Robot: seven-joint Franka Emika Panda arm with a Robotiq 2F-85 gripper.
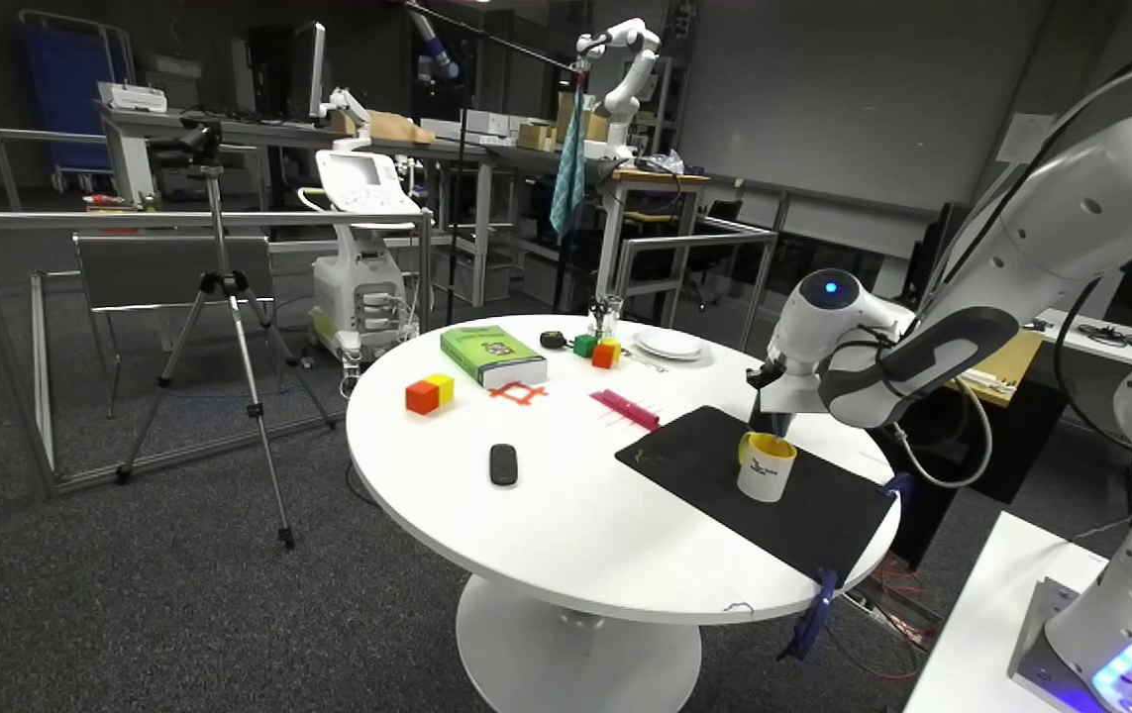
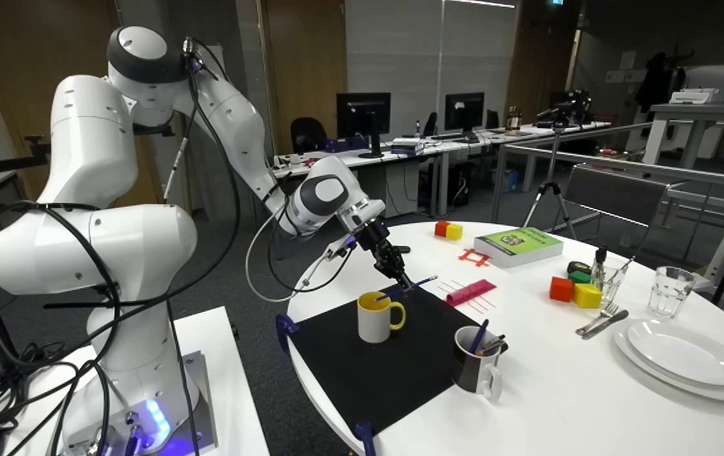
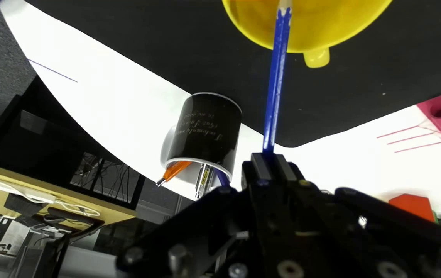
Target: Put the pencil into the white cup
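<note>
In an exterior view, arm [image 2: 235, 130] slopes down from eleven o'clock, gripper [image 2: 406, 286] clamped on blue pencil [image 3: 276, 85], tip at mouth of white cup [image 2: 374, 323] on black mat [image 2: 400, 375], round white table [image 2: 558, 373], desk [image 2: 393, 185] at twelve.

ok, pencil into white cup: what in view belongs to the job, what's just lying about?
Job:
claw, shut on the blue pencil
white cup, yellow inside

Just lying about:
black-and-white mug, contents included
green book
coloured blocks
stacked plates
fork
knife
</note>
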